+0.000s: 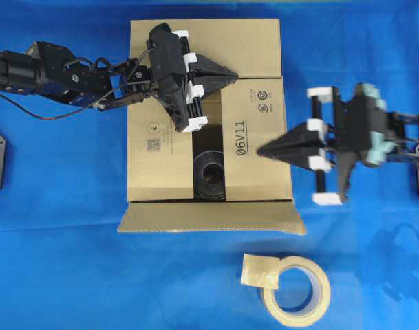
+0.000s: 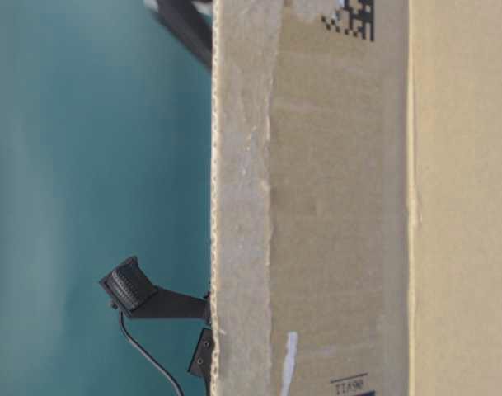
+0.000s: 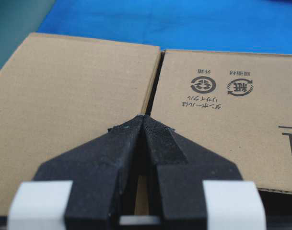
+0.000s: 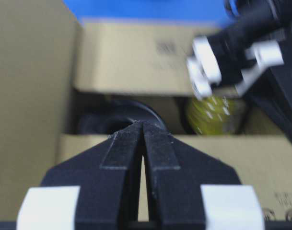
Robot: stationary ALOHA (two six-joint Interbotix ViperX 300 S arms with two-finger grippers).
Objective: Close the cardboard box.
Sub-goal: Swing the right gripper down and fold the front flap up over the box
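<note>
Cardboard box [image 1: 208, 117]: a brown carton printed "06V11" is set on the blue cloth [image 1: 58, 261], with the beige tape roll [image 1: 296, 290] lying well apart from it on the near side.

Far flap [image 1: 216, 47]: folded down flat over the far part of the box opening.

Right flap [image 1: 256, 137]: lowered over the right part of the opening, bearing the "06V11" print and recycling marks; its far edge meets the far flap along a thin seam.

Left flap [image 1: 154, 148]: lowered over the left part of the opening; a dark gap is left between it and the right flap.

Near flap [image 1: 209, 217]: not yet folded; it is splayed outward from the near edge of the box.

Contents: a dark round object [image 1: 210, 175] is seen through the gap, and something yellow beside it in the right wrist view.

Left gripper [image 1: 231, 73]: fingers pressed together on nothing, tip at the seam between far flap and right flap; contact cannot be confirmed.

Right gripper [image 1: 262, 150]: fingers drawn together, nothing held, tip over the right flap near its outer edge.

Progress, as judged: 3 of 4 flaps are down or nearly so. Left to do: the central gap is to be narrowed and the near flap folded up and over.
</note>
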